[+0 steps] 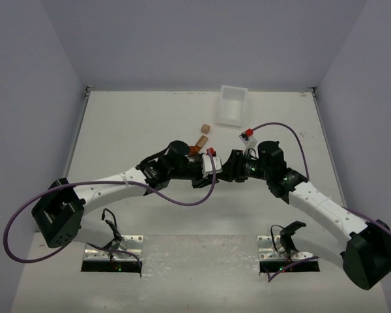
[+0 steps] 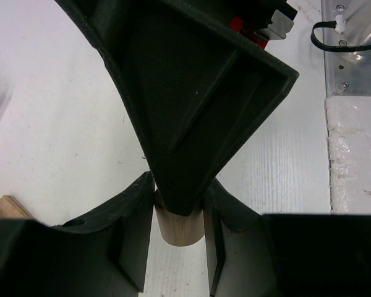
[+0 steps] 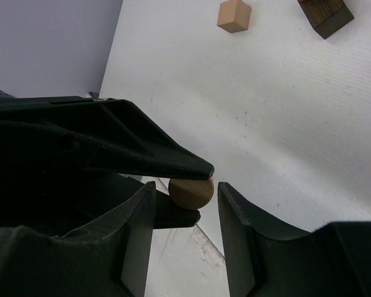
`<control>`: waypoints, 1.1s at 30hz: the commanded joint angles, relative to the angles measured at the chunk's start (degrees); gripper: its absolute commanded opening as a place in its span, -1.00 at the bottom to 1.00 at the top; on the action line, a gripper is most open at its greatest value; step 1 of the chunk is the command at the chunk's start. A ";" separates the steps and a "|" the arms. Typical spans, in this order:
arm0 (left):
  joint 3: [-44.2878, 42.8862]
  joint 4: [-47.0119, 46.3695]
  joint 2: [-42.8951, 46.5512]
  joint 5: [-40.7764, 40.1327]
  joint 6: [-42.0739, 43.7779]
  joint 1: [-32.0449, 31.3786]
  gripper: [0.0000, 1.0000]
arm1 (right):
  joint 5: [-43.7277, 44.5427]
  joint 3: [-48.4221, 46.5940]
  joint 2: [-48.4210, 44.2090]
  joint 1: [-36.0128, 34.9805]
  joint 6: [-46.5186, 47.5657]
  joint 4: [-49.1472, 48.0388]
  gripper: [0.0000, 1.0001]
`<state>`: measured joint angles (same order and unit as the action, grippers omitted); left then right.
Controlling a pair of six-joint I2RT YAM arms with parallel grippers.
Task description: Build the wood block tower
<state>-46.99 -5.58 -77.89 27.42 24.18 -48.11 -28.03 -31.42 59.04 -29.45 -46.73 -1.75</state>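
Seemingly a handover in front of the white tray (image 1: 233,116): left jaws grip the round tan block (image 3: 190,193), right jaws stand open around it and should close before left releases.

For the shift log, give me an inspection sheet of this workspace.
Surface: white table, faint scuffs.
Job's things: round block in the left fingers; tan cube, orange bar, dark block loose on the table; no tower seen.
Clutter: white tray at the far edge.
Grippers: left fingers shut on the round block; right fingers open either side of it, not touching.
Cables: purple cables looping off both arms.
Surroundings: grey walls on three sides.
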 commanded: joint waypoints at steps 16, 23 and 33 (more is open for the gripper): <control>-4.98 -6.58 -0.86 -7.20 -1.97 -1.81 -1.00 | -3.31 -1.80 3.30 -1.05 -6.77 -4.31 -0.49; -4.61 -7.67 -0.85 -9.22 -2.30 -2.16 -1.00 | -0.12 -2.23 2.05 -1.04 -4.98 -2.85 -1.00; -2.88 -8.35 0.69 -9.84 -3.68 -2.16 -0.73 | 7.59 -4.15 0.30 -1.02 0.02 0.28 -1.00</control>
<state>-48.45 -6.71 -78.80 19.61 21.98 -49.85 -23.72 -32.30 60.70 -29.44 -49.72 -2.50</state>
